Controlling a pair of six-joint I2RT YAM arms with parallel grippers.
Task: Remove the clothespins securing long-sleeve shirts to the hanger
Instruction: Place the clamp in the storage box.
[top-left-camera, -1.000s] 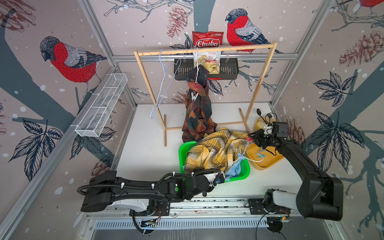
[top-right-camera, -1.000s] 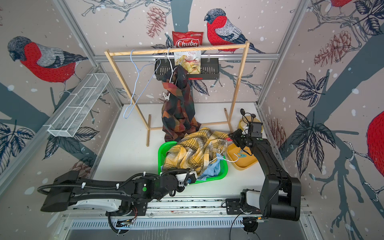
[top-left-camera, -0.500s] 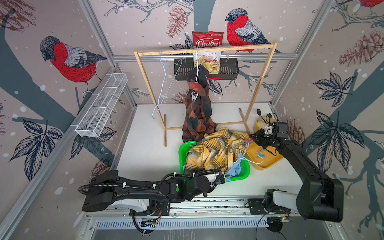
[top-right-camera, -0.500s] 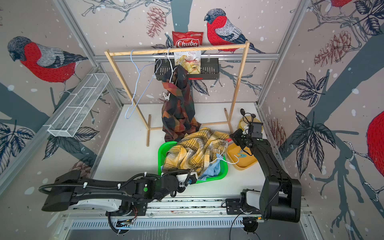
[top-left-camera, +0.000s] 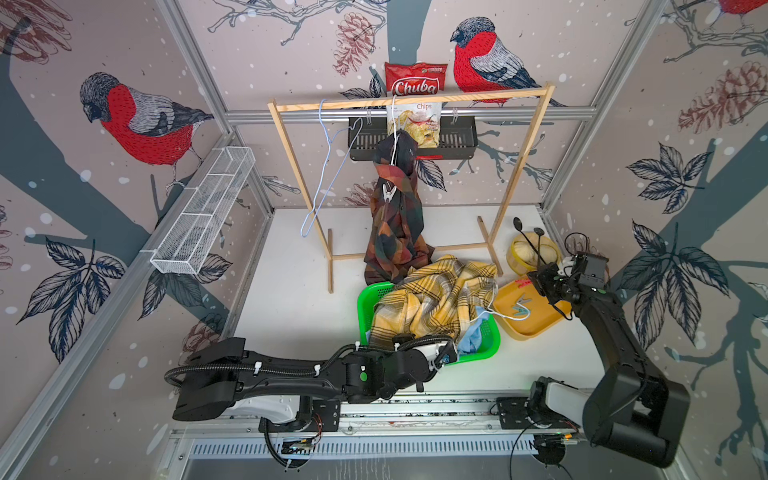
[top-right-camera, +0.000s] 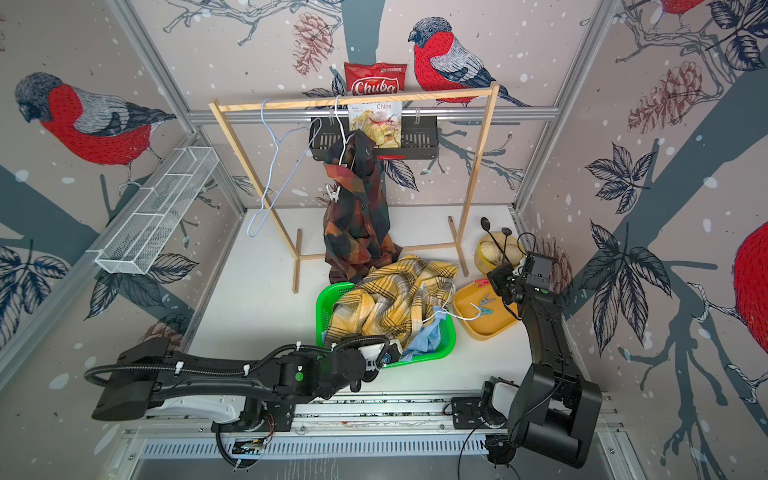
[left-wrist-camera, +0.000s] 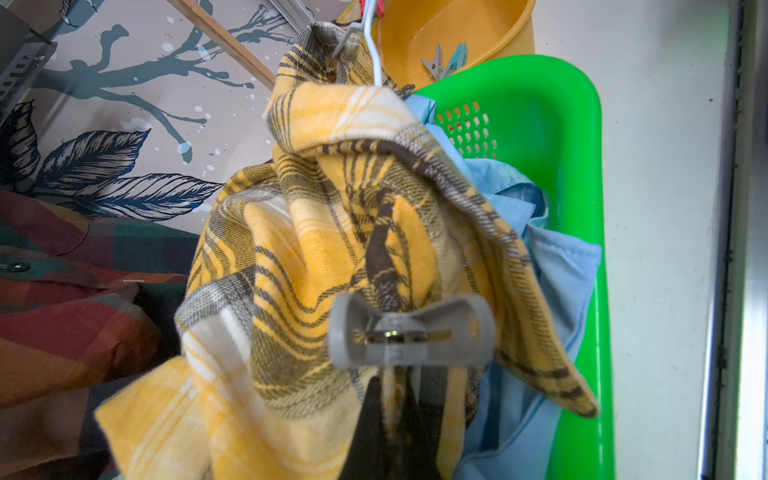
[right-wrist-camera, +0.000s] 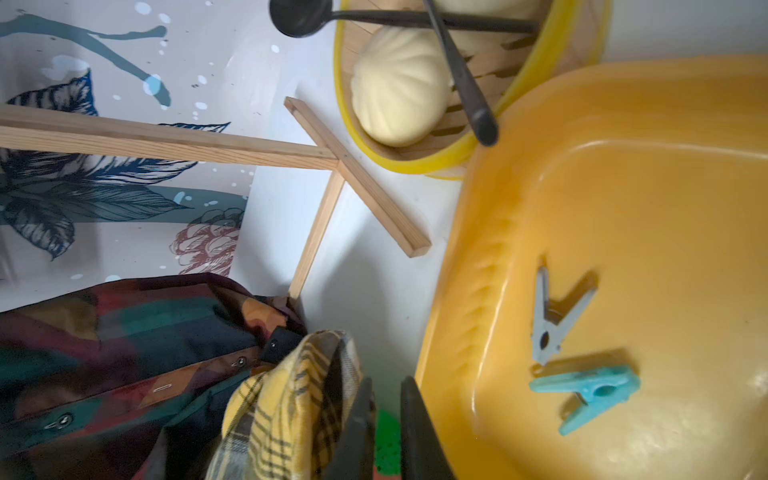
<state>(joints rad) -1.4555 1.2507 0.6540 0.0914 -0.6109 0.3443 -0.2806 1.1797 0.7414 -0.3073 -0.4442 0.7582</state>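
A white worktop (top-left-camera: 291, 316) sits inside walls (top-left-camera: 249, 54) papered with bullfinches, with a wooden rack (top-left-camera: 411, 96) standing at its far side.

There are three shirts. The check shirt (top-left-camera: 397, 232) hangs from the rack on a white hanger (top-left-camera: 394, 124). The plaid shirt (top-left-camera: 436, 299) and the blue shirt (top-left-camera: 473, 340) lie heaped in a green basket (top-left-camera: 365, 299) near the middle.

Five pins show:
- a whitish pin (top-left-camera: 388, 192) clipped on the check shirt
- a grey pin (left-wrist-camera: 411, 332) clipped on the plaid shirt
- a second grey pin (right-wrist-camera: 552, 320) and a teal pin (right-wrist-camera: 586, 390), loose in the yellow tray (top-left-camera: 536, 328) right of the basket
- a red pin (top-left-camera: 521, 282) in the right gripper

A blue hanger (top-left-camera: 328, 166) hangs bare on the rack's left part.

The left arm lies low along the near edge. The left gripper (left-wrist-camera: 390, 395) is at the basket's near rim, closed tight on a fold of the plaid shirt just beside the grey pin. The right arm rises from the near right. The right gripper (right-wrist-camera: 387, 384) hovers over the tray's far left edge, its jaws a narrow gap apart around the red pin.
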